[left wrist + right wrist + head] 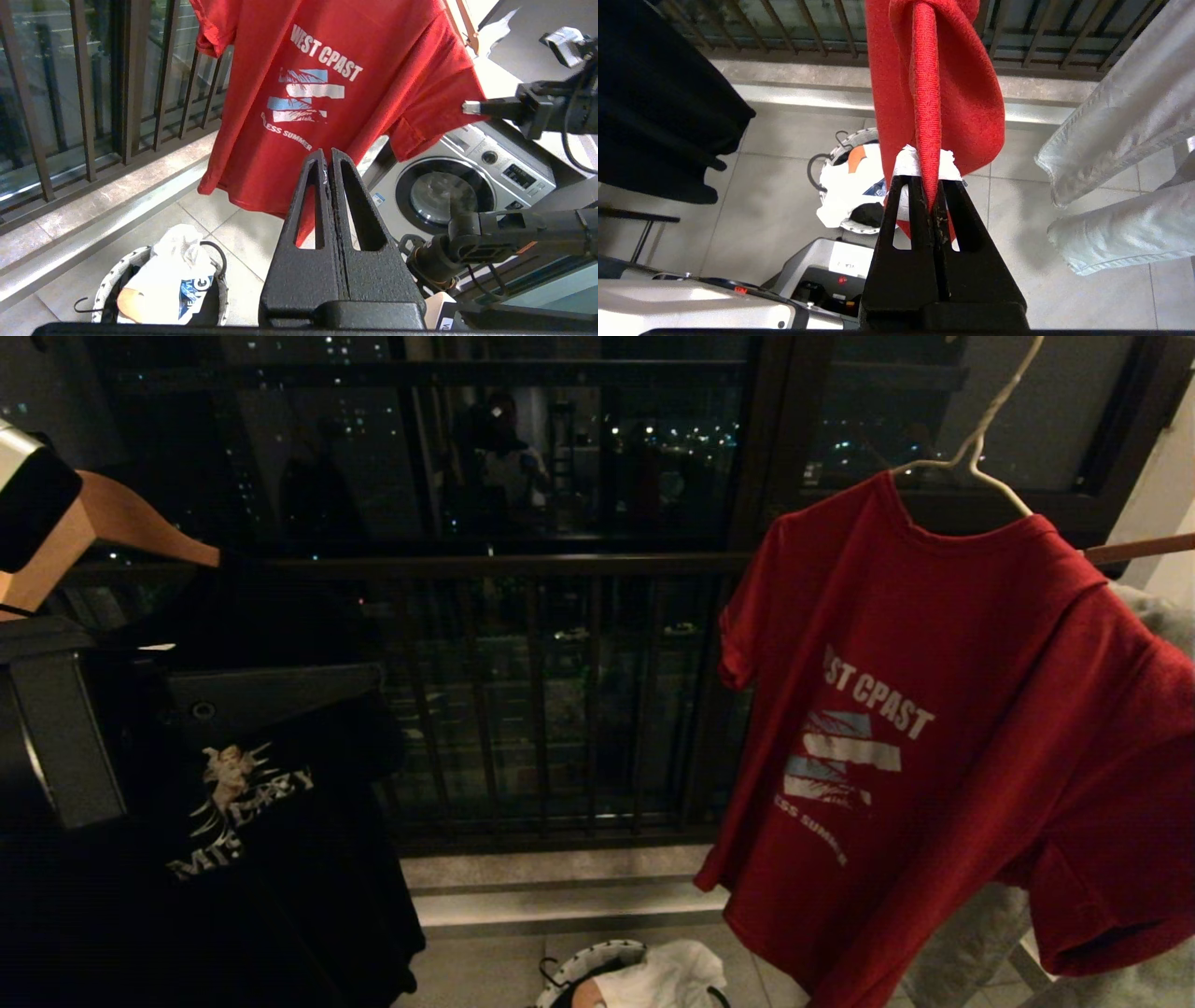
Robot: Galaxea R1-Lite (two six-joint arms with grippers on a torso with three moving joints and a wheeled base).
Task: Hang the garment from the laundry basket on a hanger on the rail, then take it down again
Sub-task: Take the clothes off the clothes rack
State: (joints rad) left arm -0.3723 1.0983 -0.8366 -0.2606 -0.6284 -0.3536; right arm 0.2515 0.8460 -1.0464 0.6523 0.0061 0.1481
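The red "WEST COAST" garment (934,644) hangs on the thin white wire hanger (980,439), whose hook runs out of the top of the head view; the rail is out of view. In the right wrist view my right gripper (928,179) is shut on a folded hem of the garment (971,93). The left wrist view shows that gripper (472,107) level at the shirt's sleeve (434,93). My left gripper (328,156) is shut and empty, held to the left of the garment (327,46). The laundry basket (597,957) (105,289) (845,144) sits on the floor beneath.
A white T-shirt with a blue graphic (177,275) fills the basket. A black printed T-shirt (252,803) on a wooden hanger (121,523) hangs at the left. Dark balcony bars (541,709) stand behind. A washing machine (467,177) and pale grey laundry (1120,116) are on the right.
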